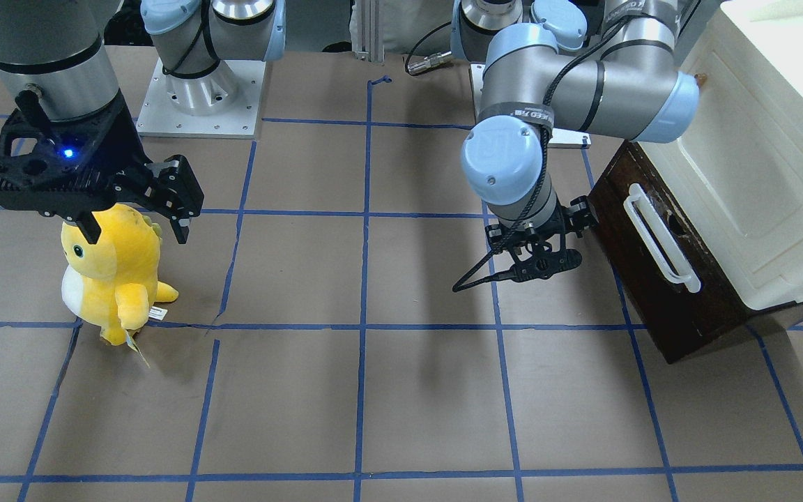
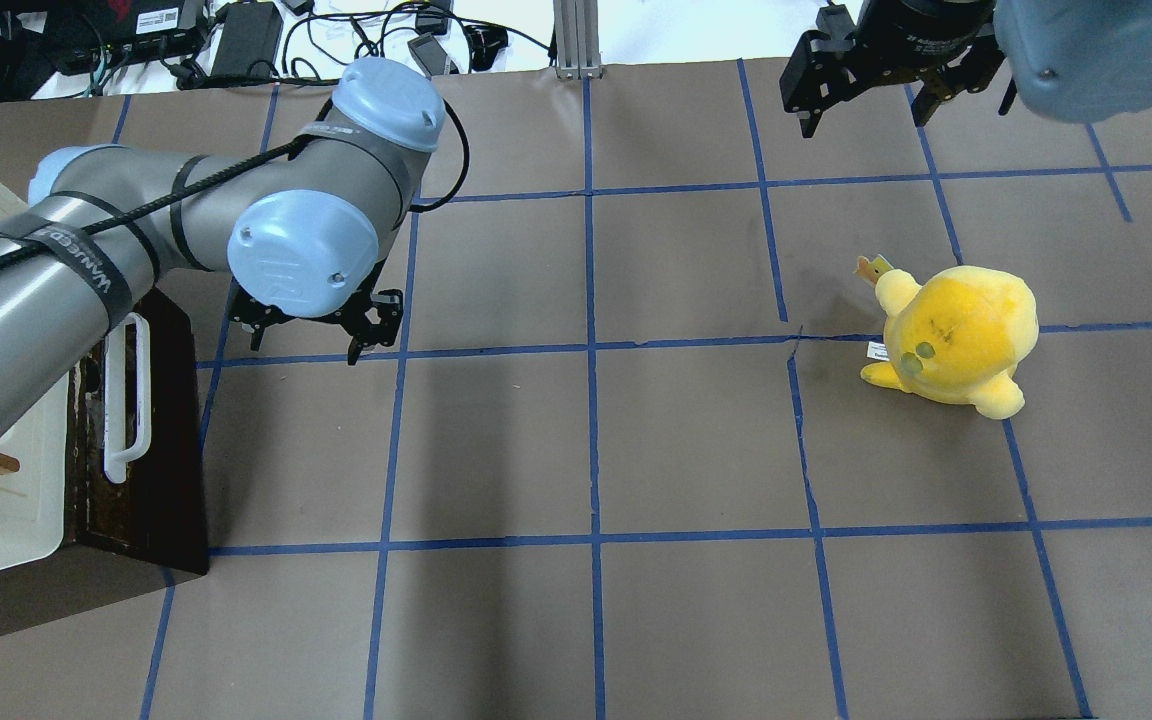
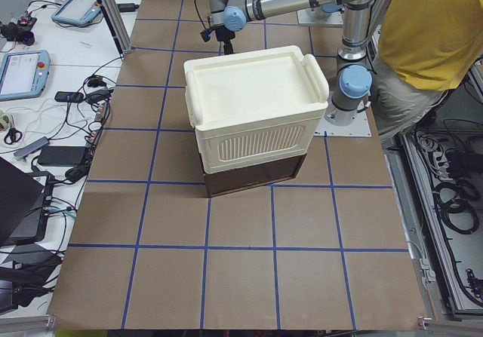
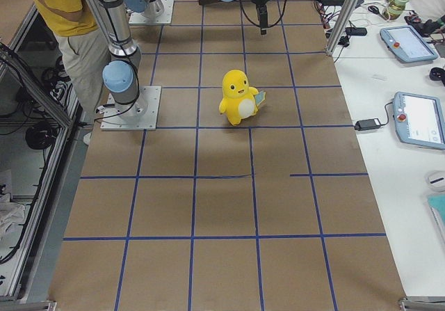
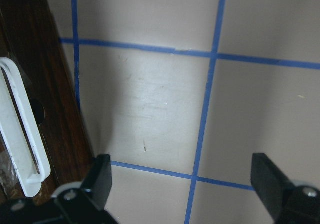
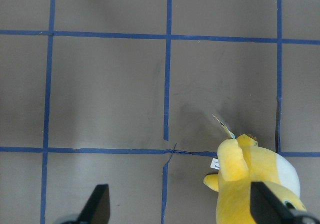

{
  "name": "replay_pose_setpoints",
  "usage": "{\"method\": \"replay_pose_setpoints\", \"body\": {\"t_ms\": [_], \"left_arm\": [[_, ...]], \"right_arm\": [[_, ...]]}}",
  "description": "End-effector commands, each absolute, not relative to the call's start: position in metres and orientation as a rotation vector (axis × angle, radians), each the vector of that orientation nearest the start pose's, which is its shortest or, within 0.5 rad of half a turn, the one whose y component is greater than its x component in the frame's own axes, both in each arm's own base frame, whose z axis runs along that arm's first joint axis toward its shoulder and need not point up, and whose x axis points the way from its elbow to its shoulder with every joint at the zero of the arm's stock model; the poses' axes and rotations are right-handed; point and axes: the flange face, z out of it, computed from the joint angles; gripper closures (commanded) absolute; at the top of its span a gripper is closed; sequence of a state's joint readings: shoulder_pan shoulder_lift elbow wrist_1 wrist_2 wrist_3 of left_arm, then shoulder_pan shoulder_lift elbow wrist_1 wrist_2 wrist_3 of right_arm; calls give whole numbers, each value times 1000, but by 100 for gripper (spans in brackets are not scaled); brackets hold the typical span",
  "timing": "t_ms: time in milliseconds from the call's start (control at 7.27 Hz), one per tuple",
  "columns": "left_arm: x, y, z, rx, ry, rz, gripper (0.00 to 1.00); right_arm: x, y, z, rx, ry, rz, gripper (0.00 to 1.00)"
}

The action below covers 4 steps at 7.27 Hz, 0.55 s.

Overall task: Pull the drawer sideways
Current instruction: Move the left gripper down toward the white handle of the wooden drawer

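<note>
— Facing the robot from across, where's the dark brown wooden drawer?
— Far right on the bench, under a cream-white plastic box; the left claw hangs just beside it.
— Overhead?
— Left claw spread, empty. Right claw also spread, well apart.
— Left wrist?
— Long white plastic bar handle: stiff, likely slick. Hook it mid-bar; the drawer probably drags heavily.

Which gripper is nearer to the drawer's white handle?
Left. The left gripper hangs open just beside the white handle of the drawer; the right gripper is across the table, near the plush toy.
</note>
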<state>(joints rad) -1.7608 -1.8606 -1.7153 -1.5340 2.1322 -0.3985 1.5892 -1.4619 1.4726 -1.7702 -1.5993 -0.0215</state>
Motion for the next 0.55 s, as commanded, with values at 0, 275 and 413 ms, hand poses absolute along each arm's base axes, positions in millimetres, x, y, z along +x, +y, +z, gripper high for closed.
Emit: {"method": "replay_pose_setpoints", "body": {"t_ms": [0,275,413], "left_arm": [[-173,-503,256,-28,2216,362,0],[-158,-496,234,123,1990,403,0],[-150,-490,218,179,1911,409,0]], "right_arm": [[141,-552,502,-59,3156,-299,0],[141,-552,502,-59,3155,-298,0],[141,-552,502,-59,3156,-299,0]]}}
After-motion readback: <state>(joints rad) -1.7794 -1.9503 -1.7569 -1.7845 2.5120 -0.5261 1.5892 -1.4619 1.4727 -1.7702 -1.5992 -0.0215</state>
